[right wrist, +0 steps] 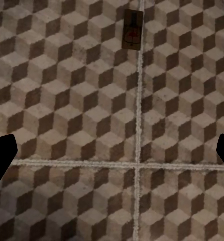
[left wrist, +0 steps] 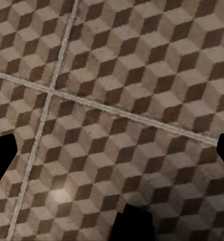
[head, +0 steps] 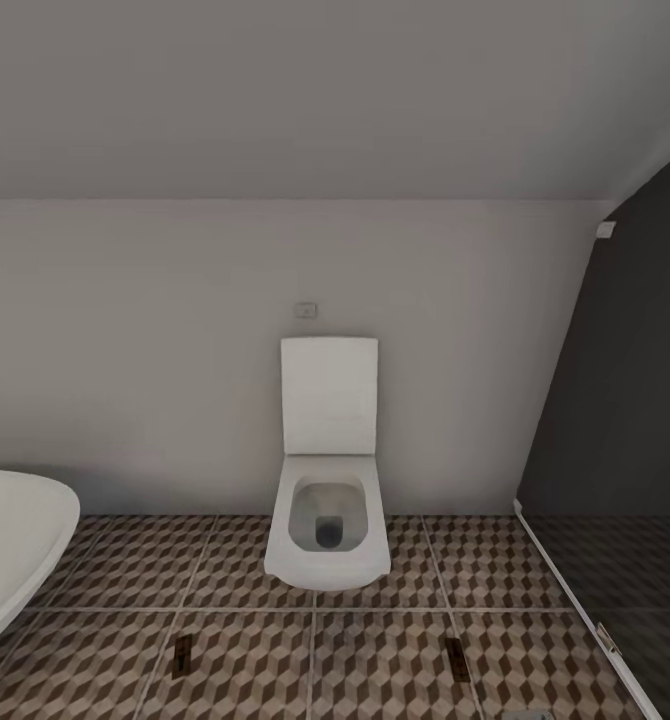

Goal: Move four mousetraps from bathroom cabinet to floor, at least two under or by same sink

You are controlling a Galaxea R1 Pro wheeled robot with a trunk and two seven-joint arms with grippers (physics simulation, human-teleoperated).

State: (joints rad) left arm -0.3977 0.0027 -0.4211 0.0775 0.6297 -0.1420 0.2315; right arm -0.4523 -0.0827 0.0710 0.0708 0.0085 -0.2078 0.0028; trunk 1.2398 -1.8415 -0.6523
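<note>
Two mousetraps [head: 182, 655] [head: 456, 660] are noted flat on the bathroom floor [head: 375, 650] before the toilet [head: 327, 520], judged light, stiff, best pinched by long edges; both claws spread wide, empty.

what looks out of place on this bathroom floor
Two small flat tan-brown mousetraps lie on the cube-patterned tiled floor in front of the white toilet: one left, one right. Nothing looks spilled or broken.
</note>
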